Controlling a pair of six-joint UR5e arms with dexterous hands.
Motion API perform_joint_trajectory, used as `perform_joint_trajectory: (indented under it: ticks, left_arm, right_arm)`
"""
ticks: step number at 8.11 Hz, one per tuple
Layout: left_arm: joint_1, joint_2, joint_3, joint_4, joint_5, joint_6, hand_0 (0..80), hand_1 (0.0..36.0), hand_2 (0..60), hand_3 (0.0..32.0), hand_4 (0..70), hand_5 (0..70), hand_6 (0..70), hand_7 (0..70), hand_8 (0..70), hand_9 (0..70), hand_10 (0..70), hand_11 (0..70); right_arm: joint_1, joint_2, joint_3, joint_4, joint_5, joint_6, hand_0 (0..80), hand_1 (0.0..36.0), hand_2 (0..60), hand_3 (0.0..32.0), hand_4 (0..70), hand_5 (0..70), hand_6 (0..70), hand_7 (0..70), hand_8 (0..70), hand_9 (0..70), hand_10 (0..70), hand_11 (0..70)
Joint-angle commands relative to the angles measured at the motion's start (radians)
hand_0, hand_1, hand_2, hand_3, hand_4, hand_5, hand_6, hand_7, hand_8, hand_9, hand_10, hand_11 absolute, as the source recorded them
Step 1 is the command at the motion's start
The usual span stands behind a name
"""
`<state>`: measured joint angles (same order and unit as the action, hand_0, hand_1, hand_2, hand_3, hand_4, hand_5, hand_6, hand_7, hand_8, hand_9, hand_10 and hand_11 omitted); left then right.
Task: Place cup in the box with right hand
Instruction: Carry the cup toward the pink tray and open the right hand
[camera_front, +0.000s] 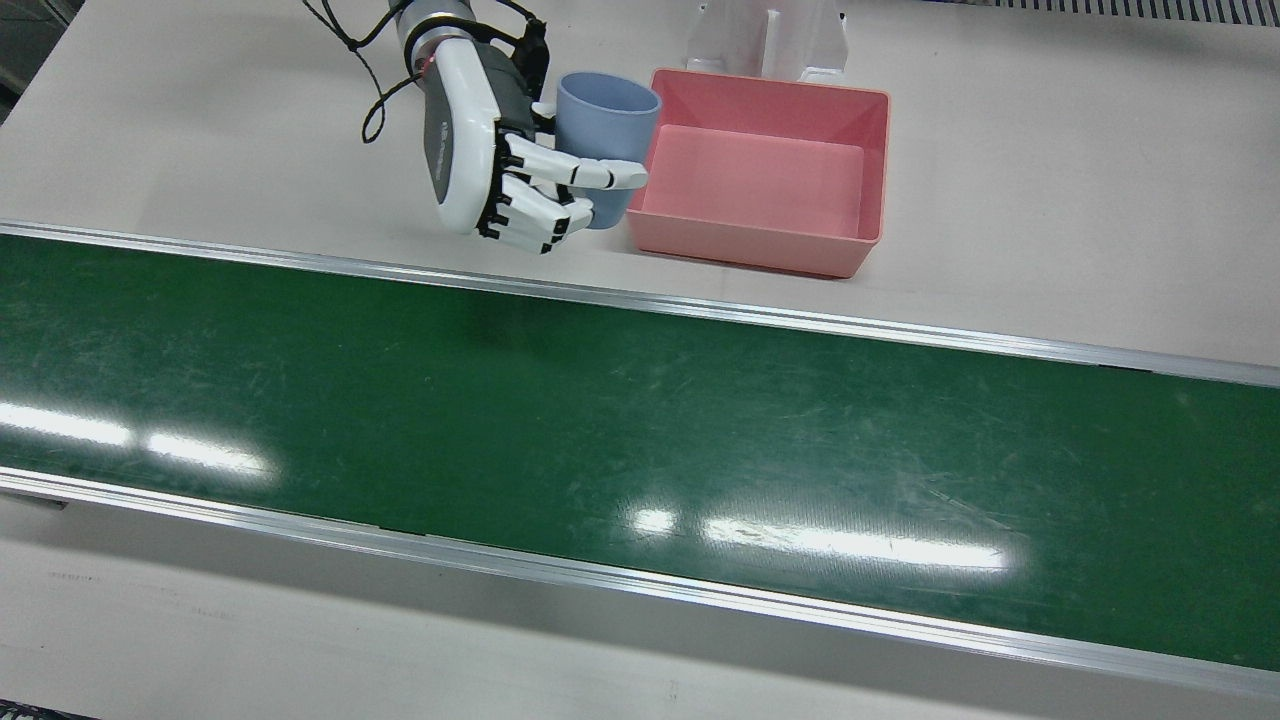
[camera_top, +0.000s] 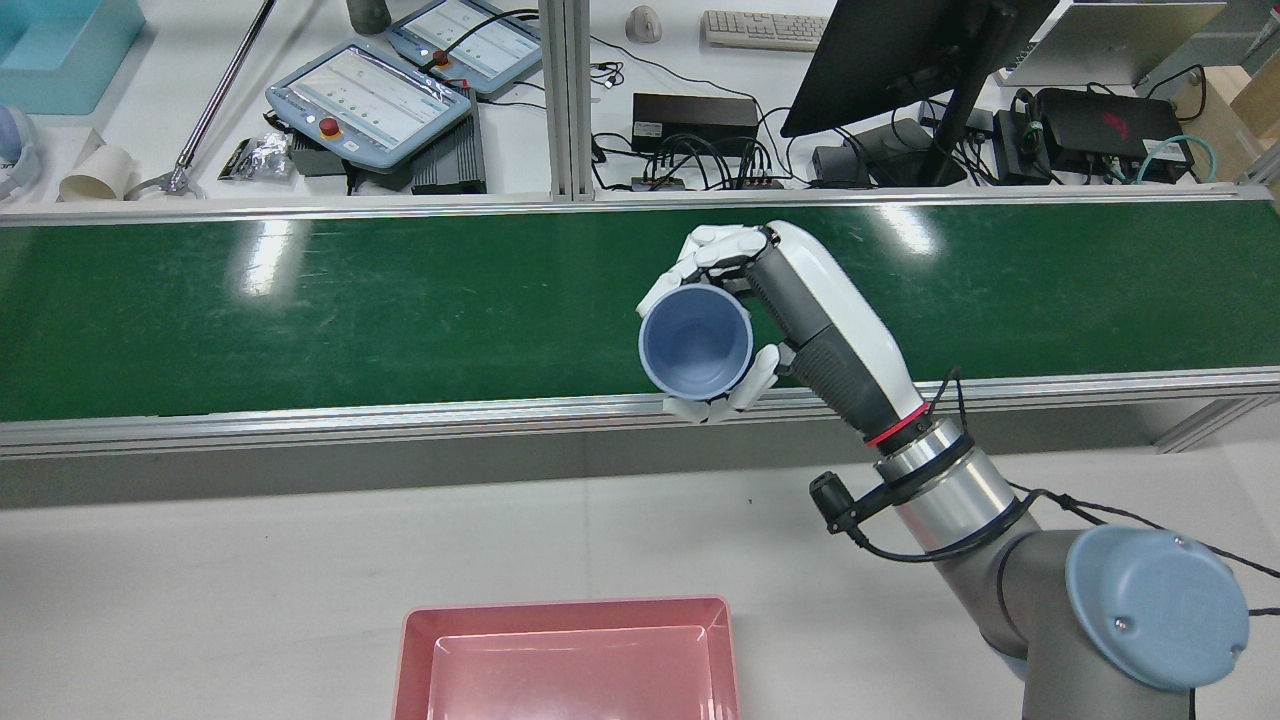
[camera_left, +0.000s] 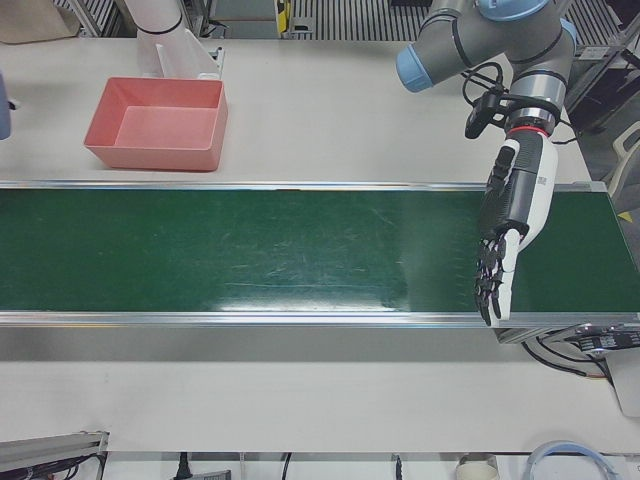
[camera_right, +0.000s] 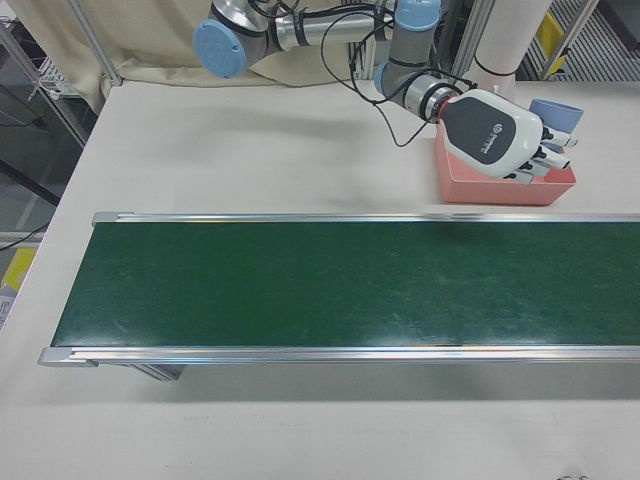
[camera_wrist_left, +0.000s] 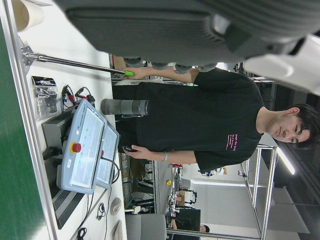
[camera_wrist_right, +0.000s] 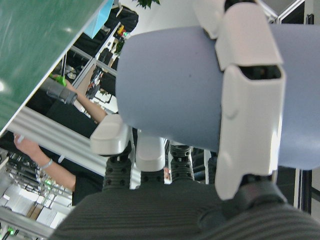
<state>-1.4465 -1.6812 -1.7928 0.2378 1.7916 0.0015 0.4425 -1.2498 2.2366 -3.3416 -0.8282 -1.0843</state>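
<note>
My right hand (camera_front: 500, 165) wraps the blue cup (camera_front: 605, 125), held upright just beside the pink box (camera_front: 765, 170) on the pale table (camera_front: 1050, 170). My left hand (camera_left: 505, 245) hangs spread and empty over the green belt (camera_front: 640, 450).

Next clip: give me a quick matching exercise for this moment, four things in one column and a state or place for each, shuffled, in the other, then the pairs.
Things:
1. cup
2. box
3. left hand
4. right hand

States or places:
A. pink, nothing in it, on the white table
B. fingers apart, holding nothing, over the green belt
C. blue, upright, held off the table
D. closed around the cup, beside the box

Pairs: 1-C, 2-A, 3-B, 4-D
</note>
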Motion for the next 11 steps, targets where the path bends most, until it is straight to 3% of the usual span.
perform_joint_trajectory:
  ticks: [1,2,3,4,5,8,9,10,11]
  left_arm:
    - [0.0,0.0,-0.002,0.002,-0.001,0.0,0.0,0.0,0.0,0.0,0.0,0.0,0.0,0.0,0.0,0.0,0.0,0.0]
    - [0.0,0.0,-0.002,0.0,-0.001,0.0,0.0,0.0,0.0,0.0,0.0,0.0,0.0,0.0,0.0,0.0,0.0,0.0]
    - [0.0,0.0,-0.002,0.0,0.0,0.0,0.0,0.0,0.0,0.0,0.0,0.0,0.0,0.0,0.0,0.0,0.0,0.0]
    - [0.0,0.0,0.0,0.0,0.0,0.0,0.0,0.0,0.0,0.0,0.0,0.0,0.0,0.0,0.0,0.0,0.0,0.0]
    - [0.0,0.0,0.0,0.0,0.0,-0.002,0.0,0.0,0.0,0.0,0.0,0.0,0.0,0.0,0.0,0.0,0.0,0.0]
    - [0.0,0.001,0.0,0.0,0.0,0.0,0.0,0.0,0.0,0.0,0.0,0.0,0.0,0.0,0.0,0.0,0.0,0.0]
    - [0.0,0.0,0.0,0.0,0.0,0.0,0.0,0.0,0.0,0.0,0.0,0.0,0.0,0.0,0.0,0.0,0.0,0.0]
    - [0.0,0.0,0.0,0.0,0.0,0.0,0.0,0.0,0.0,0.0,0.0,0.0,0.0,0.0,0.0,0.0,0.0,0.0]
    - [0.0,0.001,0.0,0.0,0.0,0.0,0.0,0.0,0.0,0.0,0.0,0.0,0.0,0.0,0.0,0.0,0.0,0.0]
  right_arm:
    - [-0.255,0.003,0.063,0.092,-0.002,-0.216,69.1,36.0,60.0,0.0,70.0,28.7,50.2,70.0,70.0,70.0,70.0,70.0]
    - [-0.278,-0.011,0.064,0.128,-0.002,-0.259,76.6,36.0,60.0,0.0,70.0,27.7,46.3,70.0,70.0,70.0,70.0,70.0]
    - [-0.306,-0.037,0.06,0.131,0.0,-0.26,80.0,32.8,12.0,0.0,46.5,17.8,21.2,58.0,40.6,60.9,36.3,54.4]
    - [-0.368,-0.036,0.051,0.133,0.0,-0.263,61.8,15.7,1.1,0.0,22.8,8.2,6.3,10.2,7.9,13.0,13.6,22.0]
    - [-0.386,-0.042,0.052,0.133,-0.002,-0.26,56.3,16.9,5.3,0.0,16.8,6.6,4.2,4.9,1.7,3.6,8.2,14.0]
    - [-0.387,-0.054,0.051,0.133,0.0,-0.253,53.0,12.5,3.7,0.0,20.4,5.2,4.3,9.0,0.5,2.3,5.3,9.4]
    - [-0.387,-0.054,0.051,0.133,0.0,-0.256,50.5,14.5,10.0,0.0,16.5,4.9,4.6,11.8,0.3,2.2,4.5,8.1]
    - [-0.387,-0.054,0.052,0.133,0.0,-0.253,51.2,13.2,6.7,0.0,18.6,5.0,4.9,13.2,0.9,3.3,4.5,8.1]
    - [-0.381,-0.059,0.063,0.133,-0.002,-0.252,56.6,24.4,25.3,0.0,21.0,7.9,6.3,15.5,3.0,6.2,6.7,12.2]
